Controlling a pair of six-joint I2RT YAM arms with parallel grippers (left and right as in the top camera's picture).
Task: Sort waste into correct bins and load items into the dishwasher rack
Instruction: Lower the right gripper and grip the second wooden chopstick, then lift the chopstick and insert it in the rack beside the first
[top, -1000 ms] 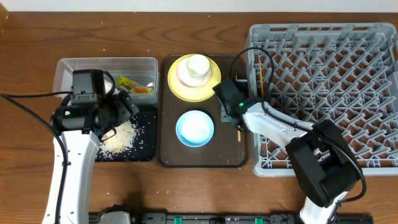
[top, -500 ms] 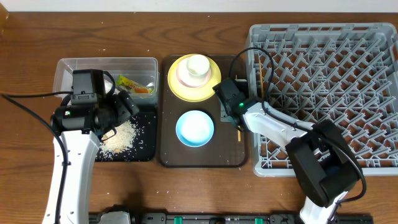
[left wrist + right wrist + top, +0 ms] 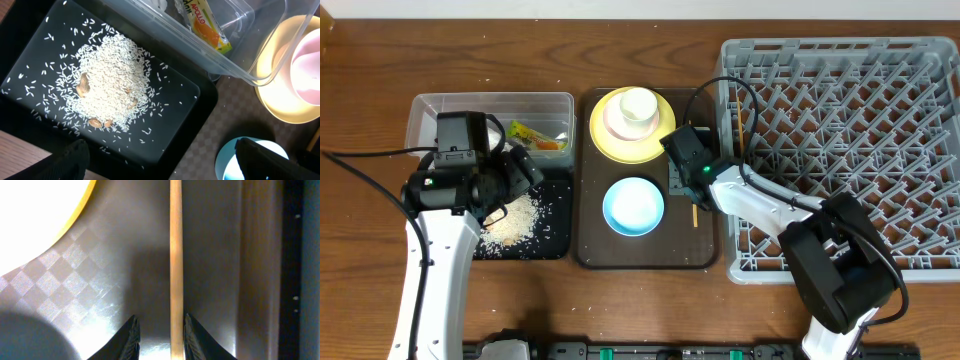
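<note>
My right gripper (image 3: 688, 178) is low over the brown tray (image 3: 650, 255), open, with a wooden chopstick (image 3: 175, 255) between its jaws. The stick lies against the right finger (image 3: 194, 341), with a gap to the left one. Its lower end (image 3: 695, 212) shows below the gripper. A second chopstick (image 3: 742, 130) stands in the grey dishwasher rack (image 3: 840, 150). My left gripper (image 3: 515, 170) hangs wide open and empty over the rice (image 3: 110, 85) in the black tray (image 3: 555, 235). The snack wrapper (image 3: 205, 27) lies in the clear tub (image 3: 430, 115).
On the brown tray a yellow plate (image 3: 605, 140) carries a pink bowl with a white cup (image 3: 638, 108) in it. A light-blue bowl (image 3: 633, 206) sits in front of the plate, just left of my right gripper. The rack's wall borders the tray on the right.
My right jaws have narrowed around the chopstick, and the stick has shifted a little to the left on the brown tray. The left arm has not moved.
</note>
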